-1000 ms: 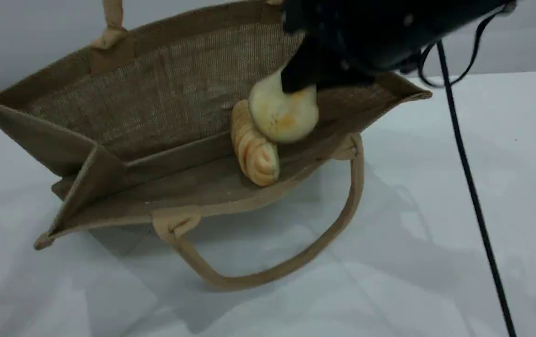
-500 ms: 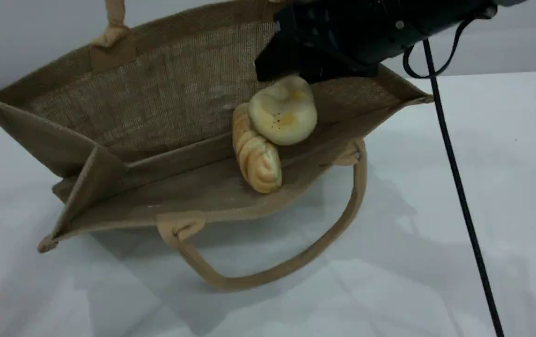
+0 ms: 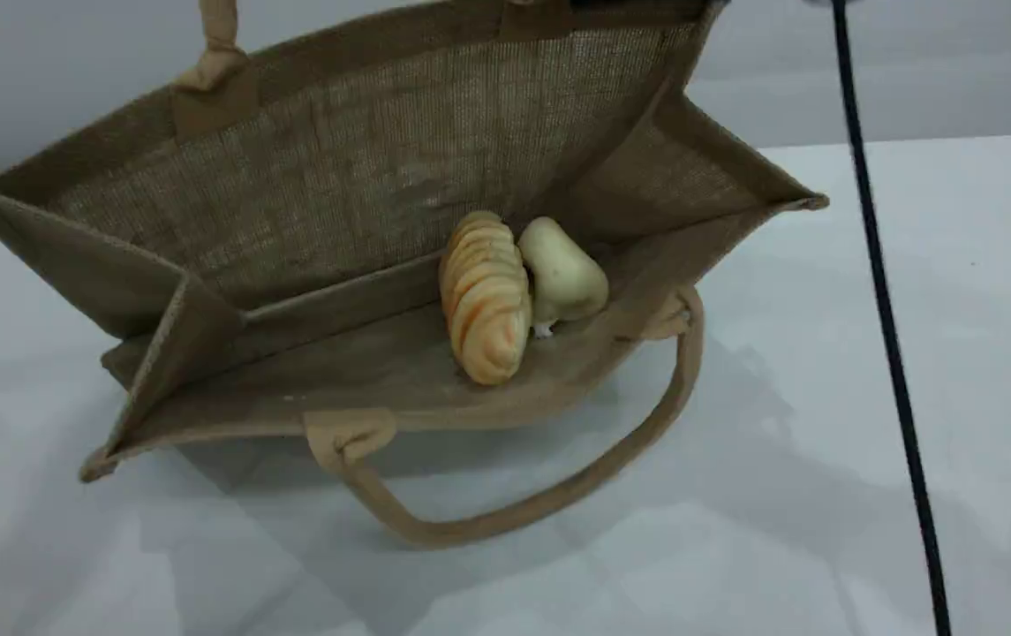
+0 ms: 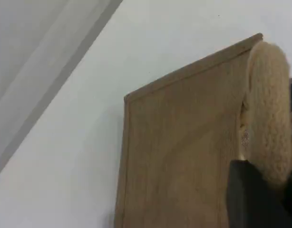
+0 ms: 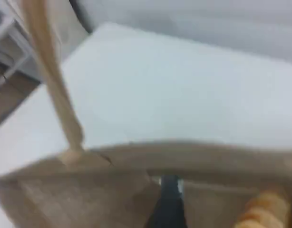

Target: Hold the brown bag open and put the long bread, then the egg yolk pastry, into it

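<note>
The brown bag [image 3: 337, 177] lies tipped on the table with its mouth wide open toward the camera. Inside, on the lower wall, rests the striped long bread [image 3: 485, 296]. The pale egg yolk pastry [image 3: 561, 278] lies against its right side, touching it. In the left wrist view my left gripper [image 4: 260, 190] is shut on the bag's beige upper handle [image 4: 267, 109], beside the bag's outer wall [image 4: 179, 156]. The blurred right wrist view shows my right gripper [image 5: 169, 199] above the bag's rim [image 5: 184, 154], holding nothing, with the long bread [image 5: 262, 211] below it.
The bag's lower handle [image 3: 558, 495] loops out over the white table [image 3: 823, 530] toward the front. A black cable [image 3: 885, 309] hangs down at the right. Of the arms, the scene view shows only a dark sliver at its top edge.
My right gripper let go of the egg yolk pastry, which dropped beside the long bread. The right arm then pulled up out of the scene view. The bag shifted slightly.
</note>
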`<action>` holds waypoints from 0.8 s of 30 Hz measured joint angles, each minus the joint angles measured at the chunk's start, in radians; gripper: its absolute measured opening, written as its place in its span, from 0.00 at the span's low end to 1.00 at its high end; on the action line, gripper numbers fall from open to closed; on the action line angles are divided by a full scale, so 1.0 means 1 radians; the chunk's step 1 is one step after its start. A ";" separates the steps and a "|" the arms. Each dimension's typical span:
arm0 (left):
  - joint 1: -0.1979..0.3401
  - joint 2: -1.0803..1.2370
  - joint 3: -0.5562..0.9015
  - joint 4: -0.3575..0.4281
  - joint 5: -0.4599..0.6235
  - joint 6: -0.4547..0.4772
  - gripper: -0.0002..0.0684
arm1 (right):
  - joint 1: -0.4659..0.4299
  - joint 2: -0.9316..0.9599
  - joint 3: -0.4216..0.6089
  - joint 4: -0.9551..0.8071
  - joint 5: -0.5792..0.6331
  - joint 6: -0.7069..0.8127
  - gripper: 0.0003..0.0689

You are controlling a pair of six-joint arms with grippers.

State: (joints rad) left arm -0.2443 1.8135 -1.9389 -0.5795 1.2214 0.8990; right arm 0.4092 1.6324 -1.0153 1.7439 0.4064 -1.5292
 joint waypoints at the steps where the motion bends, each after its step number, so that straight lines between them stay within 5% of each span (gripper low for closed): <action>1: 0.000 0.000 0.000 0.000 0.000 -0.003 0.13 | 0.000 -0.027 0.000 0.000 -0.004 0.004 0.82; 12: 0.000 0.003 0.002 -0.095 0.000 -0.023 0.13 | -0.001 -0.323 0.001 -0.204 -0.047 0.218 0.82; 24: -0.010 0.029 0.138 -0.108 -0.002 -0.001 0.13 | -0.001 -0.487 0.001 -0.811 0.198 0.805 0.82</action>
State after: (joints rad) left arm -0.2542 1.8423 -1.8004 -0.6873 1.2193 0.8978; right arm 0.4086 1.1455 -1.0146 0.9328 0.6045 -0.7240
